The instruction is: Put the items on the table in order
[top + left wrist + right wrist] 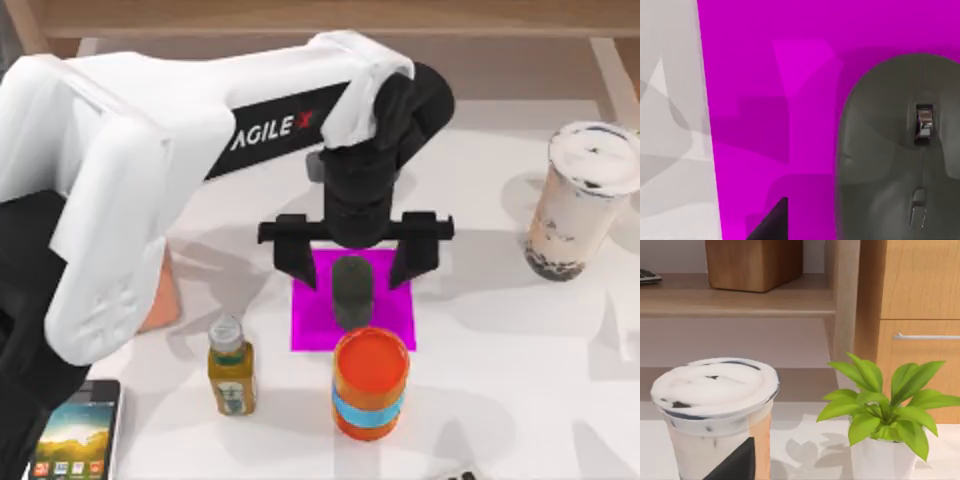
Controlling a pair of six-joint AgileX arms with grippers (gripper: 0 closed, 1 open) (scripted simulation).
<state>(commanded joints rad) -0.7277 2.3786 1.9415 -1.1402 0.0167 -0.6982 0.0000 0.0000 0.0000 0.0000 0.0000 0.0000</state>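
Left hand (355, 262), fingers spread apart, hangs over the mouse (353, 291) on the magenta pad (390, 325); contact apparently none. Milk-tea cup (582, 200) stands at three o'clock on the counter (500, 380); right hand's state: cannot tell.

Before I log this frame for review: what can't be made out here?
- Mouse: left wrist view, cut by the edges.
- Smartphone: top view, cut by the bottom edge.
- Milk-tea cup: right wrist view, base cut off, a dark finger overlaps it.
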